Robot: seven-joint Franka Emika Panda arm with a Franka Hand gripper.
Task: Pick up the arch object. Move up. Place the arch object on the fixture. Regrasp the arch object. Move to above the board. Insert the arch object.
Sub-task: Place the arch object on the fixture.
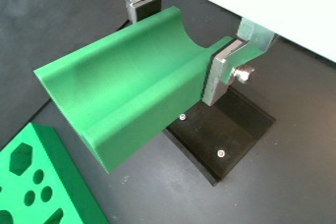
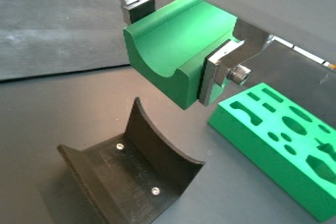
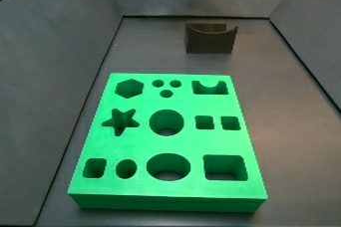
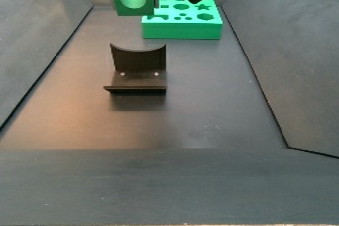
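Dark matte flooring is lying under the gripper (image 2: 178, 43), which is hanging high above the fixture (image 4: 135, 66), its jaws pinching the arch object (image 1: 125, 85) by its flat sides, a stiff, light-looking, smooth block, while the board (image 3: 167, 131) is waiting nearby.

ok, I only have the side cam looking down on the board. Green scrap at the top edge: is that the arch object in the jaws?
Observer: Yes. Both wrist views show the gripper with its jaws shut on the arch object.
Operator: Seated on the fixture?
Observer: No. In a side view it hangs in the air, apart from the fixture.
Operator: Over the board?
Observer: No. In a wrist view the board lies off to one side, not under it.
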